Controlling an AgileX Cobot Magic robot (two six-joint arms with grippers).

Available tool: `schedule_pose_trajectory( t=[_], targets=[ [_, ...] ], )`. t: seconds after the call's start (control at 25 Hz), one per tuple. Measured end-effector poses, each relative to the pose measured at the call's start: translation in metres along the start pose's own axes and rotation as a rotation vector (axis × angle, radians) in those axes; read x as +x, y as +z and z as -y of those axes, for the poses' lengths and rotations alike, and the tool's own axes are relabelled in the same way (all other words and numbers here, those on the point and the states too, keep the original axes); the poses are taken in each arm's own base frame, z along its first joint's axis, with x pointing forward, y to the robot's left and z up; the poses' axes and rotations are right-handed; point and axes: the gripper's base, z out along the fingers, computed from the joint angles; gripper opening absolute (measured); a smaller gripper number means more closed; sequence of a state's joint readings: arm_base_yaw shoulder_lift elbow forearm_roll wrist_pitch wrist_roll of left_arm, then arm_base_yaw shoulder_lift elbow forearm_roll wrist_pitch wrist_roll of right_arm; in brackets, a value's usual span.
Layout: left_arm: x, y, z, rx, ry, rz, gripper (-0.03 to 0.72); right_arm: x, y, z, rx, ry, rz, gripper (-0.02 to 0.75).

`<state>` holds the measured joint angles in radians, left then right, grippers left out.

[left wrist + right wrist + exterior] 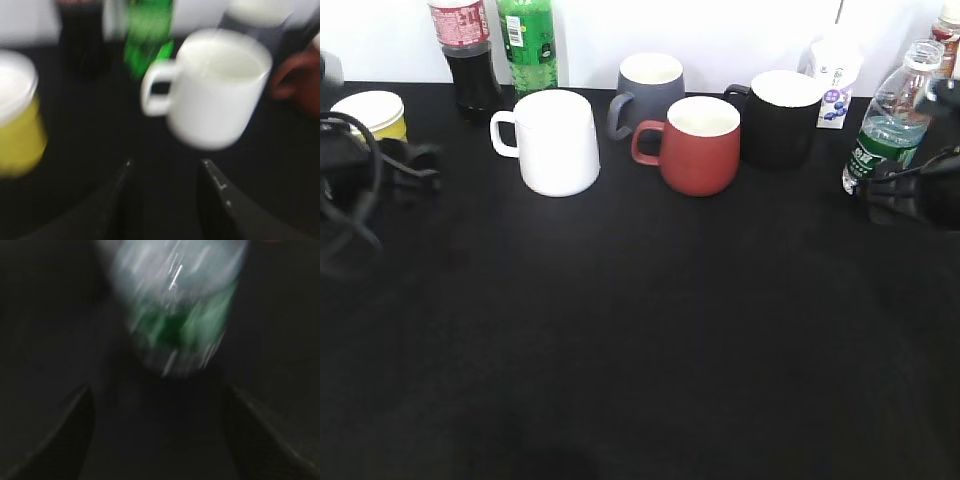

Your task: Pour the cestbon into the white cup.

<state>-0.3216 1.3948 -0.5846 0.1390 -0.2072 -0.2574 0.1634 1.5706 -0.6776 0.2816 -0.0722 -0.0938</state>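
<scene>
The cestbon bottle, clear with a dark green label, stands at the far right of the black table. It shows blurred in the right wrist view. My right gripper is open just in front of the bottle, fingers spread wide and apart from it. The white cup stands upright at the back left, handle to the left. It shows in the upper middle of the left wrist view. My left gripper is open and empty at the far left, fingers short of the cup.
A red mug, a grey mug and a black mug stand in the back row. A yellow paper cup, a cola bottle, a green soda bottle and a small white carton line the back.
</scene>
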Motion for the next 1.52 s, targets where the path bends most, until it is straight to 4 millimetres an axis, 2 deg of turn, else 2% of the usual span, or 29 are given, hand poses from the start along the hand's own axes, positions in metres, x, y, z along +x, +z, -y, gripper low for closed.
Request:
schedule_pose_trajectory(
  t=[0.08, 0.16, 0.24, 0.36, 0.44, 0.52, 0.64, 0.68, 0.8, 0.88, 1.0, 1.12, 1.44, 1.52],
  targets=[
    [-0.023, -0.010, 0.000, -0.060, -0.061, -0.138, 0.319, -0.018, -0.023, -0.010, -0.059, -0.007, -0.128, 0.596],
    [-0.044, -0.033, 0.003, -0.075, -0.103, -0.175, 0.319, -0.037, -0.047, -0.017, -0.095, -0.016, -0.126, 0.596],
    [-0.051, -0.071, 0.014, -0.046, -0.082, -0.175, 0.319, -0.048, -0.080, -0.019, -0.118, -0.029, -0.065, 0.589],
    [-0.050, -0.131, 0.027, 0.006, -0.017, -0.173, 0.319, -0.051, -0.147, -0.021, -0.165, -0.053, 0.023, 0.531],
    [-0.042, -0.175, 0.025, 0.015, -0.005, -0.180, 0.319, -0.039, -0.193, -0.021, -0.197, -0.078, 0.036, 0.524],
    [-0.032, -0.210, 0.018, 0.011, -0.004, -0.136, 0.319, -0.023, -0.244, -0.017, -0.208, -0.123, 0.113, 0.524],
    [0.011, -0.247, 0.004, 0.013, -0.015, -0.092, 0.319, 0.028, -0.302, -0.002, -0.158, -0.178, 0.163, 0.524],
    [0.026, -0.255, 0.000, 0.019, -0.020, -0.072, 0.319, 0.046, -0.313, 0.004, -0.135, -0.180, 0.181, 0.524],
    [0.057, -0.273, -0.004, 0.078, -0.009, -0.012, 0.319, 0.103, -0.326, 0.018, -0.109, -0.183, 0.200, 0.524],
    [0.065, -0.280, -0.005, 0.106, 0.028, 0.025, 0.319, 0.125, -0.320, 0.028, -0.051, -0.162, 0.235, 0.524],
    [0.075, -0.271, -0.005, 0.110, 0.039, 0.003, 0.319, 0.131, -0.300, 0.035, 0.022, -0.144, 0.182, 0.523],
    [0.075, -0.270, -0.005, 0.106, 0.044, 0.008, 0.319, 0.125, -0.292, 0.030, -0.025, -0.131, 0.267, 0.523],
    [0.075, -0.270, -0.005, 0.100, 0.041, 0.009, 0.319, 0.124, -0.292, 0.029, -0.046, -0.123, 0.290, 0.523],
    [0.075, -0.270, -0.005, 0.045, 0.010, 0.017, 0.319, 0.124, -0.292, 0.029, -0.042, -0.121, 0.290, 0.522]
  ],
)
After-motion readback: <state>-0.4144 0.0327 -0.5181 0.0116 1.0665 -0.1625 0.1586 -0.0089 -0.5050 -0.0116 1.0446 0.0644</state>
